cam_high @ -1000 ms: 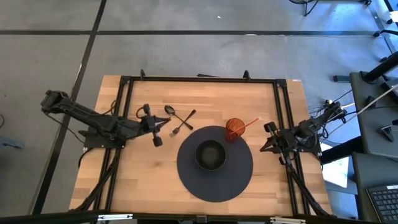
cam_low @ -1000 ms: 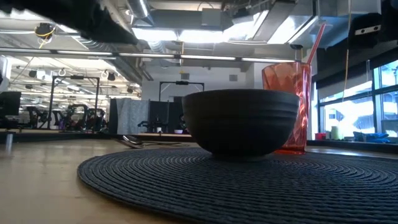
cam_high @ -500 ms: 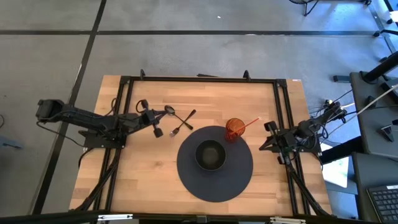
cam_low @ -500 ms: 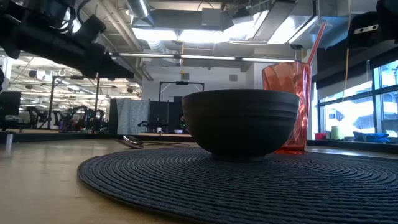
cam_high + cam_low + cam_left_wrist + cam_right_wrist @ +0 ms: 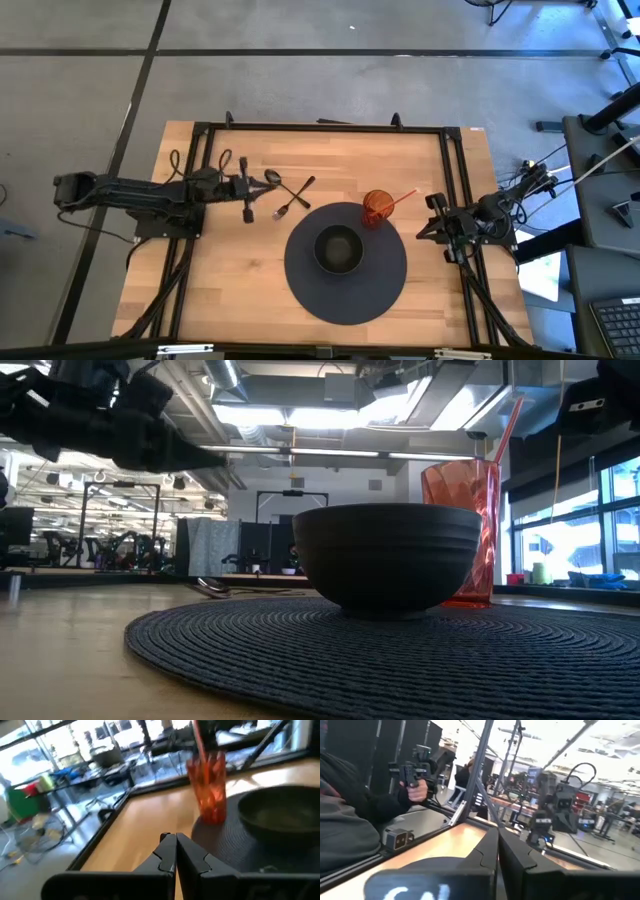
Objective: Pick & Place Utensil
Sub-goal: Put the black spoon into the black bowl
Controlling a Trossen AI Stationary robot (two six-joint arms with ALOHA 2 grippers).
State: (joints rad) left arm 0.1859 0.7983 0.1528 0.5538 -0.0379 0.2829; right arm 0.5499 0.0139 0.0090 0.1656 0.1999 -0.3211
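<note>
while both dark arms sit over the pale wooden worktop (image 5: 230, 280) in the high view, the left pincer (image 5: 246, 195) hovers just beside the dark metal spoon (image 5: 276, 180) and the dark metal fork (image 5: 293, 198), which lie crossed on the wood a little ahead of its fingertips. its fingers are pressed together and hold nothing. farther ahead of it lies the round dark woven placemat (image 5: 385, 290), carrying the dark round bowl (image 5: 338, 248) at its middle and the orange ribbed plastic cup (image 5: 377, 207) with a red straw (image 5: 403, 199) at its far edge. the right pincer (image 5: 435, 222) rests at the opposite edge of the worktop, near the mat, well apart from the utensils.

seen from the low view, the bowl (image 5: 388, 555) stands on the mat (image 5: 400, 660) with the cup (image 5: 468, 530) behind it, and the left arm (image 5: 100, 420) hangs above the worktop off to one side.

through the left wrist view, the left pincer (image 5: 172, 840) shows its two fingertips touching, with the cup (image 5: 211, 790) and bowl (image 5: 280, 812) beyond them.

through the right wrist view, the right pincer (image 5: 498, 842) has its fingers closed against each other, empty; a person's hand (image 5: 415, 792) holds a black device beyond the worktop.
</note>
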